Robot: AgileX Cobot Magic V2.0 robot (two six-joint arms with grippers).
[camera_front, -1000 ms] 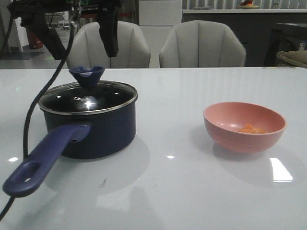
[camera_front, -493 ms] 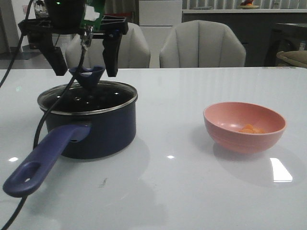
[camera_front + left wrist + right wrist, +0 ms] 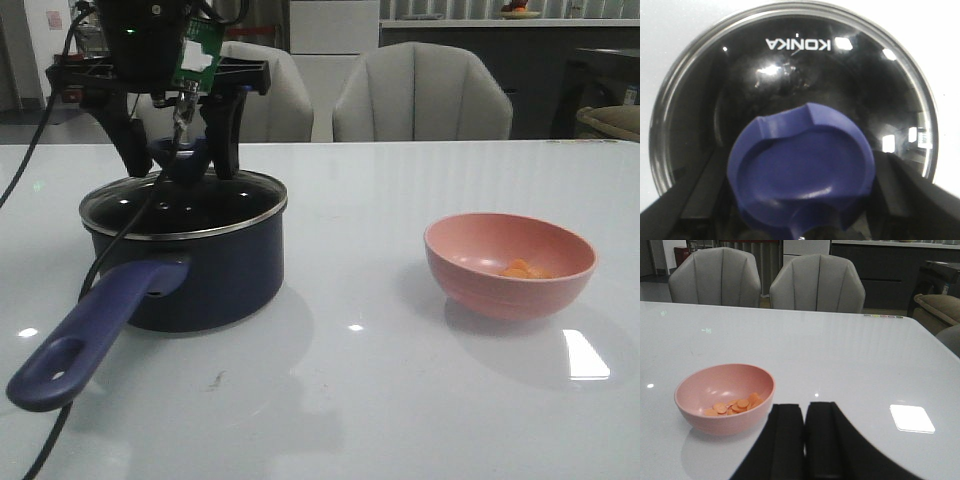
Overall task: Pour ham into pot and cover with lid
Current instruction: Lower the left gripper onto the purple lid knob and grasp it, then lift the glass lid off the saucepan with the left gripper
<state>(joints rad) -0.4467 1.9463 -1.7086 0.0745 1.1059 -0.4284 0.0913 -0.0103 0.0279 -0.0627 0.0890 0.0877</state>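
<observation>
Left gripper point(image 3: 178, 150) spread, straddling flared dark-blue knob of glass lid point(image 3: 183, 200) on navy saucepan point(image 3: 185, 270), frame left; right gripper point(image 3: 804, 440) pressed together.

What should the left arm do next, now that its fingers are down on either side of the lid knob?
Probably shut the left gripper on the knob and then lift. Its fingers stand open on either side of the knob, the lid sits on the pot, and the ham lies in the pink bowl, so the pot must be uncovered before pouring.
</observation>
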